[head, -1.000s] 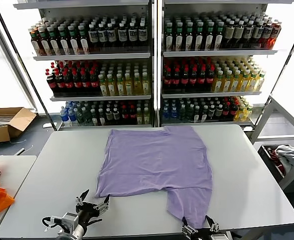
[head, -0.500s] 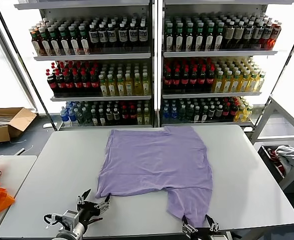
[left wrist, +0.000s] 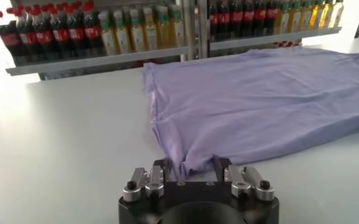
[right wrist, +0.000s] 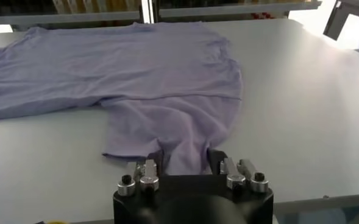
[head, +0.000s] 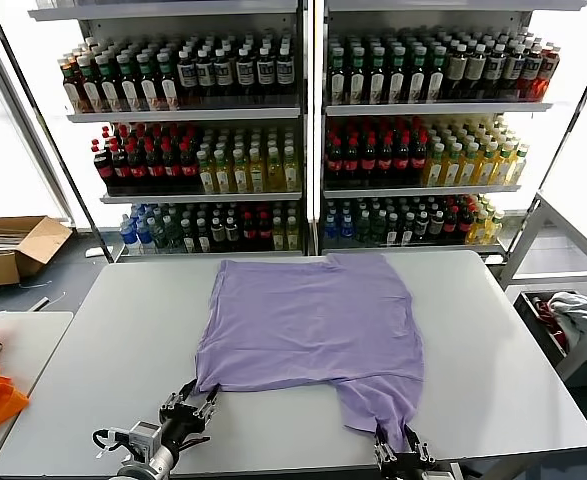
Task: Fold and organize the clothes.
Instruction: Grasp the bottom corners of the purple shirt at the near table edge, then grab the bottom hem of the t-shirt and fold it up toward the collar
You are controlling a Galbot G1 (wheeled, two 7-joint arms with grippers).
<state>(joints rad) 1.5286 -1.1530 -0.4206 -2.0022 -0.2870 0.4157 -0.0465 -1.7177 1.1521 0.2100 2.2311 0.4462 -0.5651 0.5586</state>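
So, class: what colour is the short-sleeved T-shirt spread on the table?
Plain light purple cotton T-shirt; head view shows it best.

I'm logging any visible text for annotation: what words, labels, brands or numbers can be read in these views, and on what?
No text can be read in any view.
T-shirt: plain lavender, no print or tag showing.
Bottles on the shelves: labels too small to read.
Cardboard box: no legible marking.
Left gripper and right gripper: no lettering seen; cloth lies between each one's fingers.

T-shirt (head: 308, 325) flat on table (head: 493, 380), shelves (head: 303, 110) behind.
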